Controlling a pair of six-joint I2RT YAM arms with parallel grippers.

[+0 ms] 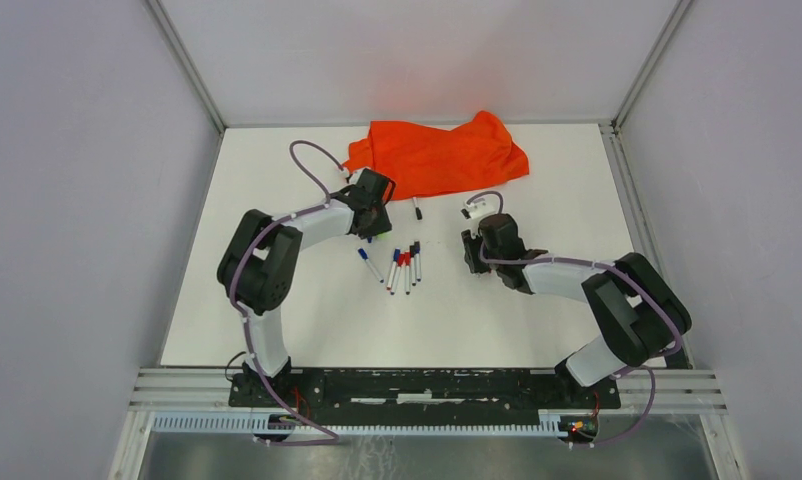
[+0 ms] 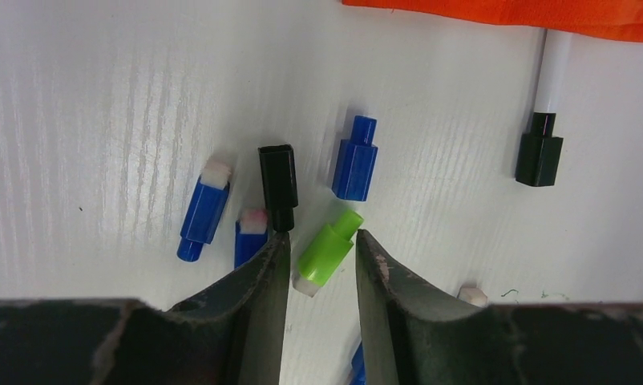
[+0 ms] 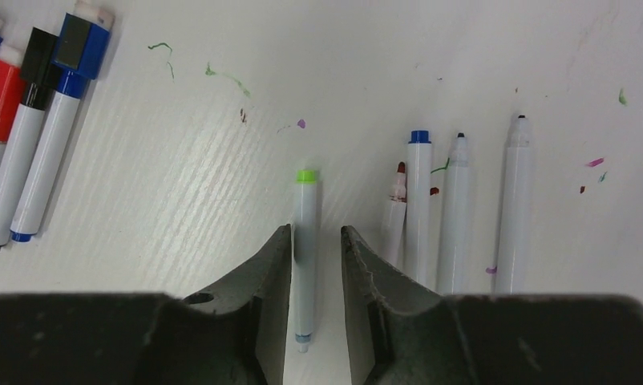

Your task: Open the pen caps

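A: Bottom centre of the left wrist view: left gripper (image 2: 322, 235) status?

B: Jaws partly apart, holding nothing. The green cap (image 2: 328, 250) lies tilted on the table (image 2: 102, 96) in the gap, clear of the finger on the frame's right.

A: Other caps?

B: Loose ones just above the fingertips. The black cap (image 2: 278, 180) is at centre, its narrow end right at the tip of the frame-left finger. There are three blue caps (image 2: 355, 159) around it, two at left and one at right. Upper right, a capped black pen (image 2: 539, 152) has its white barrel running under the orange cloth (image 2: 503, 12).

A: Right gripper (image 3: 315, 230)?

B: Also apart, gripping nothing. The green-tipped pen (image 3: 305, 216) lies flat between the fingers, uncapped, with a gap showing on its right.

A: Around it?

B: Four bare pens (image 3: 418, 208) lie side by side just right of it. Upper left of that view there are three capped pens (image 3: 46, 160), with red, black and blue caps on.
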